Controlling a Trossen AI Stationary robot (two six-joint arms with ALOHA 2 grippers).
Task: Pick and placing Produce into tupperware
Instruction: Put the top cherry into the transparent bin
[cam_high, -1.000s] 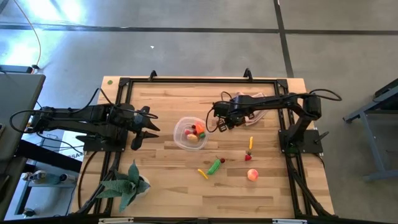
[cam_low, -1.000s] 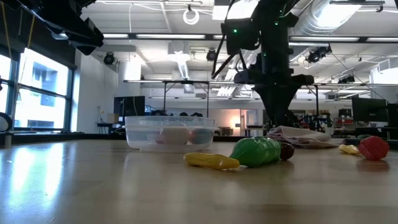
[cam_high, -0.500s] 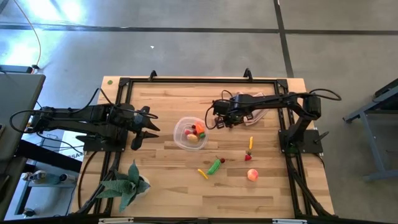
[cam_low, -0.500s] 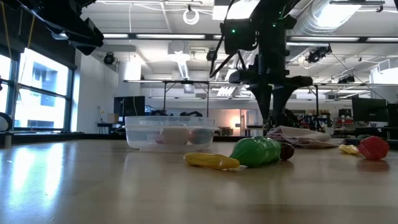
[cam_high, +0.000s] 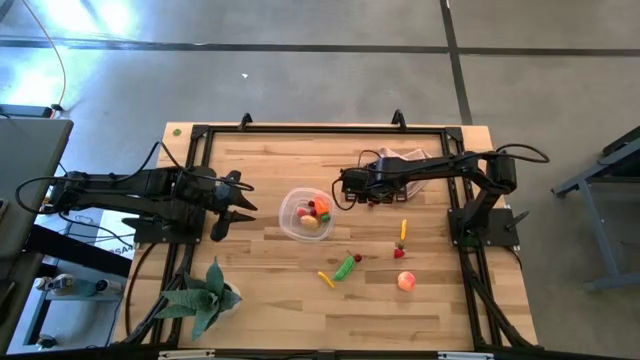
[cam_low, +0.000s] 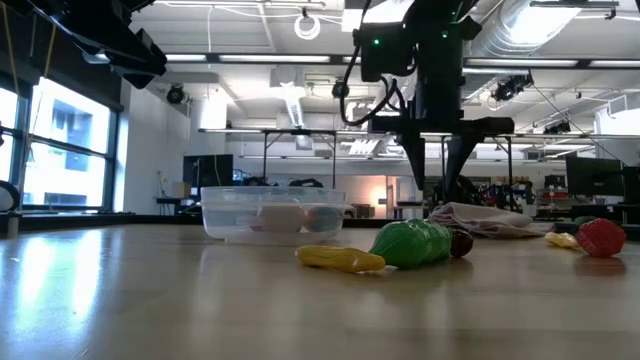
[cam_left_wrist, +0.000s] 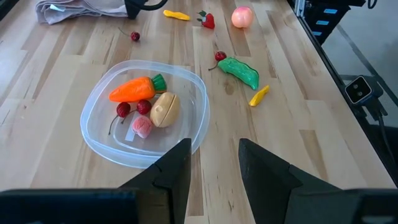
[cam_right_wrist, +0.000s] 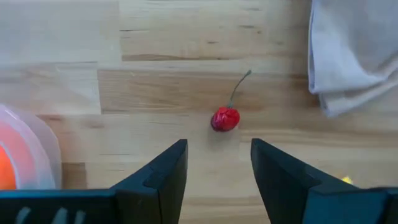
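The right claw (cam_right_wrist: 214, 165) stood released, fingers parted, above the worktop (cam_high: 440, 300) between the tupperware (cam_high: 306, 213) and the pink cloth (cam_right_wrist: 354, 50). A red berry (cam_right_wrist: 224, 118) lay directly ahead of its gap, stem pointing away from the claw. The tupperware lay just beside, so this arm was judged nearer. The left claw (cam_left_wrist: 211, 162) waited, released, on the tub's far side.
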